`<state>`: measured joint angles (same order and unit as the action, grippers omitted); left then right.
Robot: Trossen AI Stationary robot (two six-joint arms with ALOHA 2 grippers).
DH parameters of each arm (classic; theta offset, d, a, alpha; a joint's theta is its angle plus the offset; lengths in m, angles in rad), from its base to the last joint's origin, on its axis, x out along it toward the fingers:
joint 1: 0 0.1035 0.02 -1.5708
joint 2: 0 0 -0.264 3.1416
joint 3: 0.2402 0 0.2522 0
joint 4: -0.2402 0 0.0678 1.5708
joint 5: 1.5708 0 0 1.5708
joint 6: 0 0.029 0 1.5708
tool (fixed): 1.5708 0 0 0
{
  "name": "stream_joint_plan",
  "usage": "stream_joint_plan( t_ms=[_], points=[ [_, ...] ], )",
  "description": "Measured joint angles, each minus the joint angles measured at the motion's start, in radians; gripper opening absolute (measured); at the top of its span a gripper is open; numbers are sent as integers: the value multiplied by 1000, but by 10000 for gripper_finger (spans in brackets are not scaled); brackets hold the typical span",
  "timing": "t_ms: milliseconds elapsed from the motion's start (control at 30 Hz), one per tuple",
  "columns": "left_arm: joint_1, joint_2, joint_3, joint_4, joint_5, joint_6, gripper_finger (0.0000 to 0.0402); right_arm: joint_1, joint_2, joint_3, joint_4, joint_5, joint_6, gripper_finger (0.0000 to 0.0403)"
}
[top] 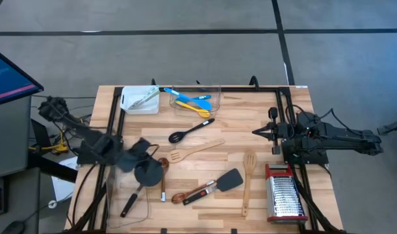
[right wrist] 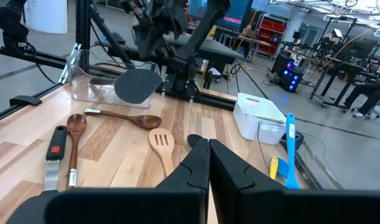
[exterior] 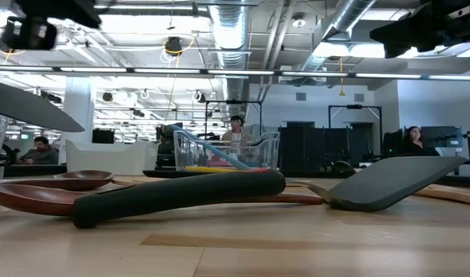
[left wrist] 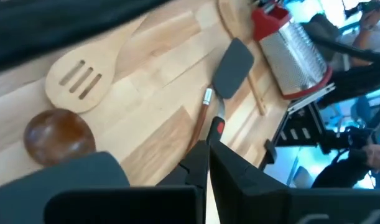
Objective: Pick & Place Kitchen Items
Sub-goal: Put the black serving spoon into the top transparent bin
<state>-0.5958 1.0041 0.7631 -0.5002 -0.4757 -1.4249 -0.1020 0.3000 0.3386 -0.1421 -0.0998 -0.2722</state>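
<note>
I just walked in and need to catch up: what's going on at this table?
The robot is sorting kitchen utensils. Its left gripper, at the table's left side, is shut and empty, and a dark grey spatula rests in a clear tub at the near-left corner. The right gripper waits shut at the right side, holding nothing. A wooden slotted spatula, black slotted spoon and other utensils lie loose on the table; blue and yellow spoons sit in a far tub.

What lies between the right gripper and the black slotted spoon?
Nothing visible does. The right gripper, fingers shut, sits over the table. The black slotted spoon lies towards the table's middle, with only bare wood between them.
</note>
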Motion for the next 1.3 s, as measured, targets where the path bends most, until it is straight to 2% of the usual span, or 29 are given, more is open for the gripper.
stream_joint_plan(
  t_ms=[133,267,533,733,967,1100,1300],
  points=[
    [136,96,0,117,180,105,1,0,0,0,0,0,0,0],
    [224,213,1,252,333,202,1,0,0,0,0,0,0,0],
    [315,403,1,280,502,272,1,0,0,0,0,0,0,0],
    [366,462,1,280,537,329,1,0,0,0,0,0,0,0],
    [419,460,0,276,532,437,1,0,0,0,1,0,0,0],
    [476,460,0,277,518,550,1,0,0,0,1,0,0,0],
    [568,455,0,299,441,757,1,0,0,0,5,0,0,0]
  ],
)
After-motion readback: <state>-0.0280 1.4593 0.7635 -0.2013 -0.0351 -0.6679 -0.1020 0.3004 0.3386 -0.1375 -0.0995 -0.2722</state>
